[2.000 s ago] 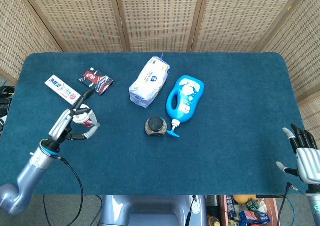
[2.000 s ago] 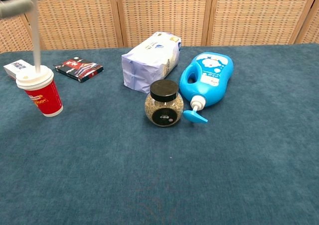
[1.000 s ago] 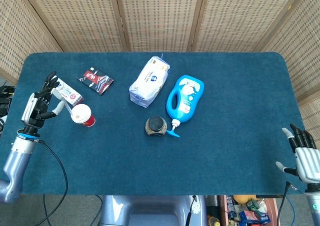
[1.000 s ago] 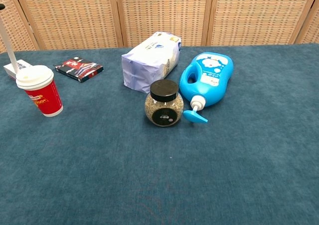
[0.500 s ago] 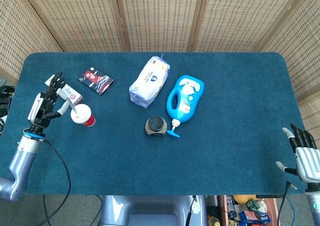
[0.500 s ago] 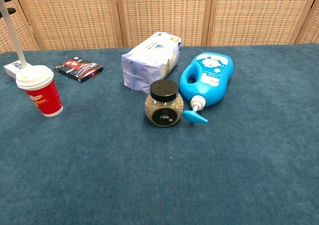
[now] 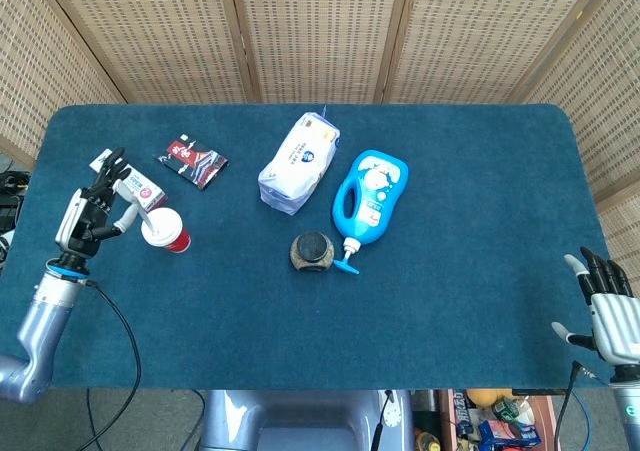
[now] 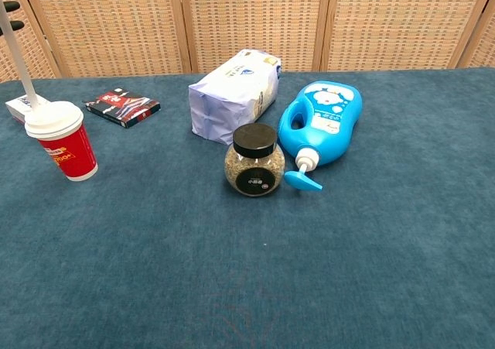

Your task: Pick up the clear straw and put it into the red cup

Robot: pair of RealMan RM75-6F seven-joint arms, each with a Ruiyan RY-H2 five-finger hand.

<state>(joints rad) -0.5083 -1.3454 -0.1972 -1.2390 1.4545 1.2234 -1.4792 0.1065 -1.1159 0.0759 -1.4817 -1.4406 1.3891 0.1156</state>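
Right now I judge the insertion step to be underway: the straw (image 8: 17, 55) leans with its lower end at the lid of the red cup (image 8: 61, 141), and its upper end runs up toward my left hand (image 7: 92, 214), which sits just beside the cup on the left of the table (image 7: 480, 271). From the head view I can tell that the fingers are holding the straw. Whether the tip has gone through the lid opening is too small to read. My next move, as I see it, calls for straightening the straw over the lid and pressing it down, then letting go without tipping the cup.

My right hand (image 7: 608, 311) hangs off the near right corner, fingers apart, holding nothing.

As for containers, the cup's contents are hidden under its white lid. The glass jar (image 8: 254, 162) with a black cap holds something grainy and tan. The blue pump bottle (image 8: 319, 126) lies on its side.
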